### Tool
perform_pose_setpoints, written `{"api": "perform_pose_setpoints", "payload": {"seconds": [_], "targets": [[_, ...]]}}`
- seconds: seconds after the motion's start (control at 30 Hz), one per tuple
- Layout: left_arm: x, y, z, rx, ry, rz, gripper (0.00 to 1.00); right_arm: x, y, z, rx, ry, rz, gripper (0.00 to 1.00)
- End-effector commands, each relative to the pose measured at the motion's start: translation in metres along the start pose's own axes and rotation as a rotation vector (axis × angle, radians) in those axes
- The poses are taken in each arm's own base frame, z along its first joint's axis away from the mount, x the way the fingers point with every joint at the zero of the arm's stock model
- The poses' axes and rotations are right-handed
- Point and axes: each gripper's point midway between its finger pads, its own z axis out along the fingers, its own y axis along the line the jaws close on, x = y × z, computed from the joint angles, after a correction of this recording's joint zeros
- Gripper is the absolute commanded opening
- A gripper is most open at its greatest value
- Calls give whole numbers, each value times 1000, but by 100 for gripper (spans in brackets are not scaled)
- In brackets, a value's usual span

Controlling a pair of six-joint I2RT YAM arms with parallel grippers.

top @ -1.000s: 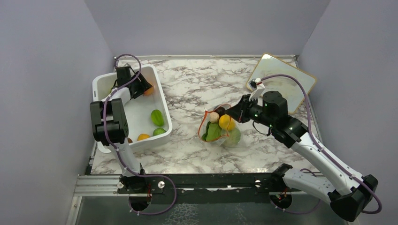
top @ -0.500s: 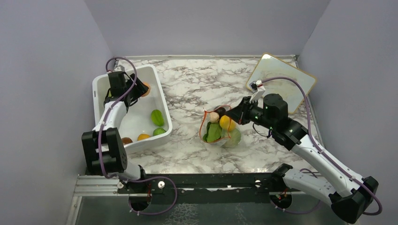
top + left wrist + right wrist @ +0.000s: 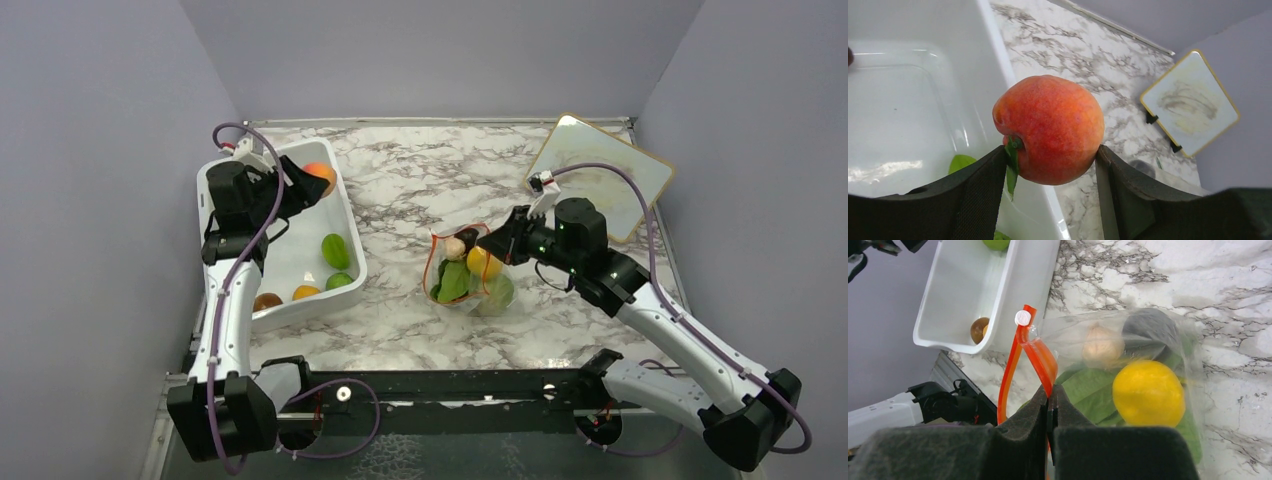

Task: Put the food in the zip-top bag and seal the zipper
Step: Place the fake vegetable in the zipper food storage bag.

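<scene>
Item: peach (image 3: 1048, 127), clamped between the half-spread fingers of the left gripper (image 3: 1050, 150), over the white tub (image 3: 215, 180) edge.
Destination: zip-top bag (image 3: 468, 272), well apart to that claw's right, mouth turned roughly toward it.
Right gripper (image 3: 1050, 400): pinched tight on the zipper (image 3: 1037, 352).
The top view alone shows the gap; the right wrist view best shows the pinch.

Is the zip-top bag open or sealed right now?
Open. The zipper bows wide around the zip-top bag mouth, with the right tool pinching one side of it.
</scene>
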Motion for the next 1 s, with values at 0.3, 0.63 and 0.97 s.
{"api": "perform_pose_setpoints", "payload": {"seconds": [0.3, 0.63, 0.97], "targets": [[63, -101, -42, 412, 225, 43, 46, -15, 7, 16, -15, -27, 19, 1], [121, -170, -64, 655, 406, 170, 47, -21, 7, 23, -4, -26, 30, 1], [164, -192, -76, 807, 528, 202, 51, -28, 12, 24, -14, -32, 16, 1]]}}
